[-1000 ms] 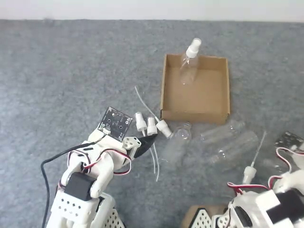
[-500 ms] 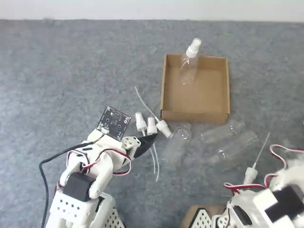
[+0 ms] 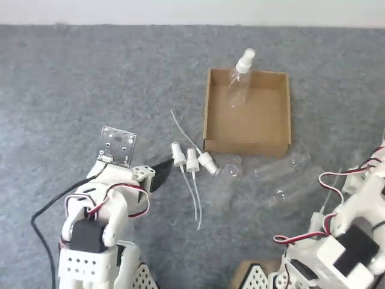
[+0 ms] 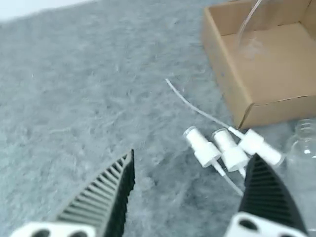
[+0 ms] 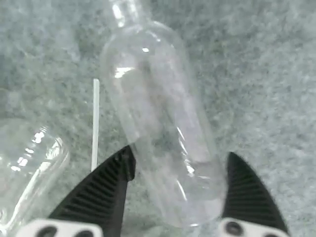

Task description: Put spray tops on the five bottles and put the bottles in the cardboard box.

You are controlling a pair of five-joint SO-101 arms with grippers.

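Your right gripper (image 5: 178,160) is open astride the bottle (image 5: 158,113) lying on the carpet (image 5: 266,59): keep opening, then move clear of it; left gripper (image 4: 193,157) hangs open beside the three spray tops (image 4: 229,150).

A grey carpet-like mat (image 3: 90,78) covers the table, with a pale wall (image 3: 180,11) behind.

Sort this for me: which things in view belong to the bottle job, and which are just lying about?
Job:
- cardboard box
- capped bottle leaning in it
- three spray tops
- uncapped bottles lying loose, one straddled by the open right tool
- left tool, open near the tops

Lying about:
- grey carpet
- black cable
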